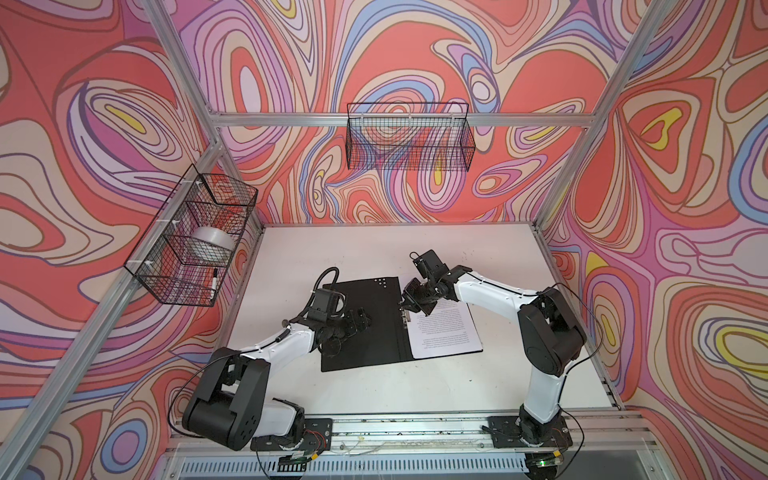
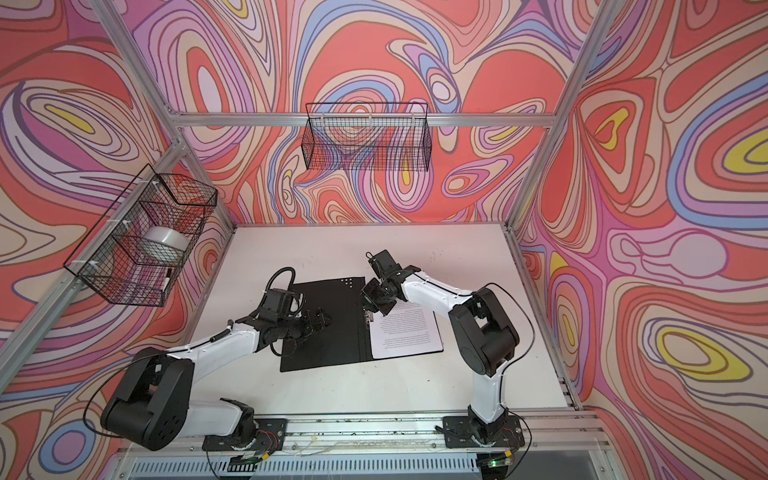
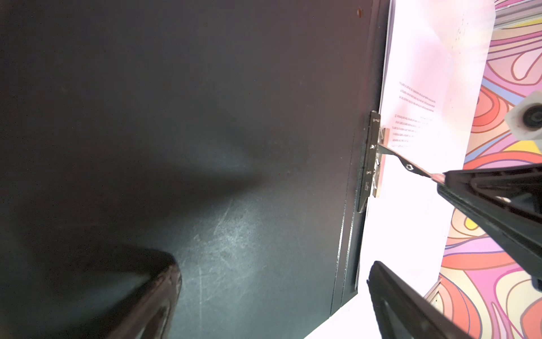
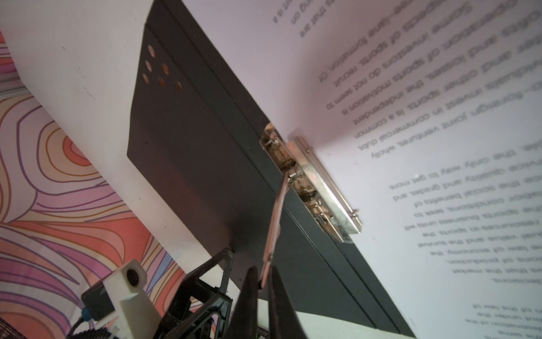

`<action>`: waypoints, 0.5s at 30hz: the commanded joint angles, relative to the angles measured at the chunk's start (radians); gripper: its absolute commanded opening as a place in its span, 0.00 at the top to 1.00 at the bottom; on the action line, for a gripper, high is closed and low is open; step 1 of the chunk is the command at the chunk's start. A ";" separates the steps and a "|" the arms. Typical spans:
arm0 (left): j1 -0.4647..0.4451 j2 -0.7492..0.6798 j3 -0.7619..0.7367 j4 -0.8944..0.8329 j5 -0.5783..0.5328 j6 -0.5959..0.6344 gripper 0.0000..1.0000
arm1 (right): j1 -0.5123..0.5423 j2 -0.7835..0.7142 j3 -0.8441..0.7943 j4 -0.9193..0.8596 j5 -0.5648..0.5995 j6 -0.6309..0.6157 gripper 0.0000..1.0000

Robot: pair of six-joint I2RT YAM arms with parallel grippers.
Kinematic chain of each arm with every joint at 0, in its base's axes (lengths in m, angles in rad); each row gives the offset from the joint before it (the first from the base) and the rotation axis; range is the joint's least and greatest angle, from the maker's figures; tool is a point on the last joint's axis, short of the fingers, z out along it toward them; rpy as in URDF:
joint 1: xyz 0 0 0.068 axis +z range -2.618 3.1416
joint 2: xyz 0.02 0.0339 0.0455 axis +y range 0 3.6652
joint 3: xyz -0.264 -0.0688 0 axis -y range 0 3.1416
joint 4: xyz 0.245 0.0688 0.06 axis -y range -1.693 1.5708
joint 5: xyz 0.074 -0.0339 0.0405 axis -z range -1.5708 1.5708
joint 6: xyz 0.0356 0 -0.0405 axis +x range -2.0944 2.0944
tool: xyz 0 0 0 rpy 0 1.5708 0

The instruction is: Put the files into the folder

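files (image 4: 381,73): cut off by edge, print blurred | folder (image 1: 374,349): left part under left arm (image 1: 291,338)

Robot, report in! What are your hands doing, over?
Left gripper open above the open folder. Right gripper shut on the clip lever. Files lie inside, by the clip. Nothing in the way.

Folder (image 1: 374,349) open flat, black inside faces up, white printed files (image 1: 446,332) lying on its right half.
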 commanded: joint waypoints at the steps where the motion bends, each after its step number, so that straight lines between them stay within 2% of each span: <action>1: 0.004 0.026 -0.033 -0.039 -0.018 -0.019 0.00 | 0.005 -0.016 -0.022 -0.003 0.007 0.006 0.93; 8: 0.003 0.049 -0.046 0.006 0.024 -0.035 0.00 | 0.005 -0.036 -0.051 0.008 0.009 0.018 1.00; 15: -0.021 0.095 -0.045 0.083 0.068 -0.072 0.00 | -0.006 -0.006 0.006 -0.020 0.012 -0.027 1.00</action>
